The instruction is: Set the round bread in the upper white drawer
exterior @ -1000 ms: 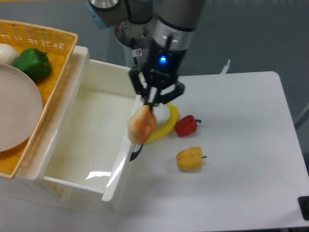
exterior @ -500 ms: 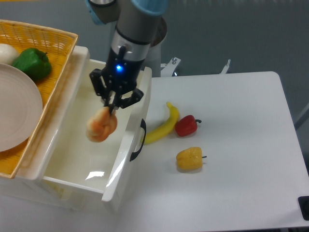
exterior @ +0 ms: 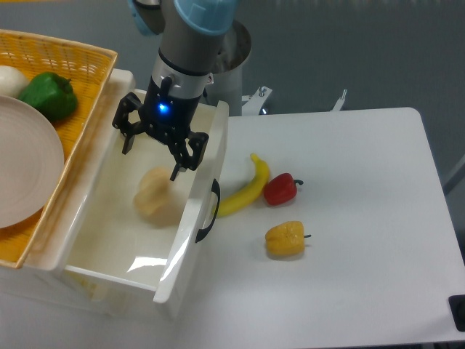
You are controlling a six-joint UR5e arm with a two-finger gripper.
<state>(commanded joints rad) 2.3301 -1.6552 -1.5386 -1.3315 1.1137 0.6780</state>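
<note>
Camera view: gripper hangs with fingers spread wide, holding nothing, above round bread lying inside upper white drawer, so lift straight up, clear of the drawer's right wall and black handle.

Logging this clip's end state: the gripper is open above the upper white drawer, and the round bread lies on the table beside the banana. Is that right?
Not quite. The gripper is open above the upper white drawer, but the round bread lies inside that drawer, not on the table. The camera view shows it against the drawer's white floor, while the banana lies outside on the table.
</note>
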